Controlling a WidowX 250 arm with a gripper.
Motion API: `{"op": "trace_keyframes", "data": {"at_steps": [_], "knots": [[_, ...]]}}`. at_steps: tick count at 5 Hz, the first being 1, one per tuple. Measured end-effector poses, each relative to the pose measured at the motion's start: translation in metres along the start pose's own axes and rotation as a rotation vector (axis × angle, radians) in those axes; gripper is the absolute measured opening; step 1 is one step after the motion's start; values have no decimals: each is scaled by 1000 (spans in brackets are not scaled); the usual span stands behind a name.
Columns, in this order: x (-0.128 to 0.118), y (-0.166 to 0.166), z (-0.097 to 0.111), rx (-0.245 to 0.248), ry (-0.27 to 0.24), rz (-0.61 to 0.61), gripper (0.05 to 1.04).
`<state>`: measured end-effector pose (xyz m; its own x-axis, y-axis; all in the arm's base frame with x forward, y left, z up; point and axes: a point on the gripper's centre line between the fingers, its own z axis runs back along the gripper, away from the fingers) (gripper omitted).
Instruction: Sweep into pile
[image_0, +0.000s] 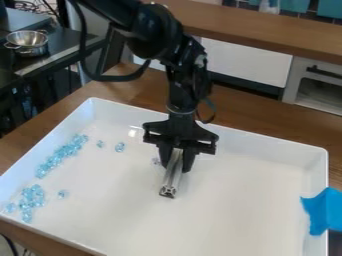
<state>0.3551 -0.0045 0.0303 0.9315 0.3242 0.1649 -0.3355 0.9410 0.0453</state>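
Silvery metal shows in the black gripper (175, 162), its two fingers closed on a slim bar (172, 177) that slants down toward the floor of the white tray (247, 205), near the middle. Pale blue beads lie inside: one elongated cluster (61, 154) by the tray's left wall, a smaller cluster (35, 196) nearer the camera, and a few strays between them and the gripper. Blue tape (326, 210) hangs over the right rim.
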Motion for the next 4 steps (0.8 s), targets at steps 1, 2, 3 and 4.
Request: {"op": "trace_keyframes", "data": {"at_steps": [1,2,3,4], "knots": [[0,17,-3,-21,-11,11,383],[2,53,-3,-25,-6,43,383],[4,89,-5,-21,26,94,383],[8,127,-3,-6,35,160,383]]}}
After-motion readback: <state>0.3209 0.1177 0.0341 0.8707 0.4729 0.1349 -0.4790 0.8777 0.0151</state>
